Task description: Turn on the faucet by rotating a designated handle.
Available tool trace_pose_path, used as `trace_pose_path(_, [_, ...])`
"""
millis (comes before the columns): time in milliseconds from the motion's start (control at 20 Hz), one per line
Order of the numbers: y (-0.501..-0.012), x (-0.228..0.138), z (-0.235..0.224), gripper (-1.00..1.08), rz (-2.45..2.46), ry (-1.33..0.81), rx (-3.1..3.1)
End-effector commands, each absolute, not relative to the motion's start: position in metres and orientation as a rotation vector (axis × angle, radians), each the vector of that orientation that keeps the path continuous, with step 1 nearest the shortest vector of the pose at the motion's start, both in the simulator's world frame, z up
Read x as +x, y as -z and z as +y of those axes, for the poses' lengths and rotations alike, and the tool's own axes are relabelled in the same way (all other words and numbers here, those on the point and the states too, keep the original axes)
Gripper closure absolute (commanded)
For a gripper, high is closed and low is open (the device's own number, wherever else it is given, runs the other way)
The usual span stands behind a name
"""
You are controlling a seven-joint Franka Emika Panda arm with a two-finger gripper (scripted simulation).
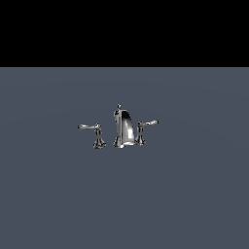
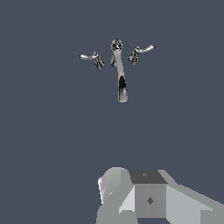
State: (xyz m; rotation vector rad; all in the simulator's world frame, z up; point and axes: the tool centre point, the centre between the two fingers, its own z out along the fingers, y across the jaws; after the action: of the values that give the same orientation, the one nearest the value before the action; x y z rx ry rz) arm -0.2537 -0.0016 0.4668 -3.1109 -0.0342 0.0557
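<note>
Two levers flank the faucet (image 1: pixel 123 129) on the grey worktop (image 1: pixel 194 194); the handle (image 1: pixel 146 124) is the shorter one, on the exterior view's right. Rigid, slick chrome: push near the lever tip. The gripper (image 2: pixel 131 197) is well apart from it; can't tell how its fingers stand.

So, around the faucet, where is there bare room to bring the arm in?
The grey surface lies bare on all sides of the faucet. It is tight only between the spout and the handle, and less so toward the longer lever.
</note>
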Motion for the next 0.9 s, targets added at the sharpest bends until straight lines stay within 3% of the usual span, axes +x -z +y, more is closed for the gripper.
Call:
trace_pose_path(0, [-0.467,-0.254,-0.002,1.08,-0.034,-0.056,-3.111])
trace_pose_path(850, [-0.419,-0.212,0.016,1.08,0.247,-0.05,-3.103])
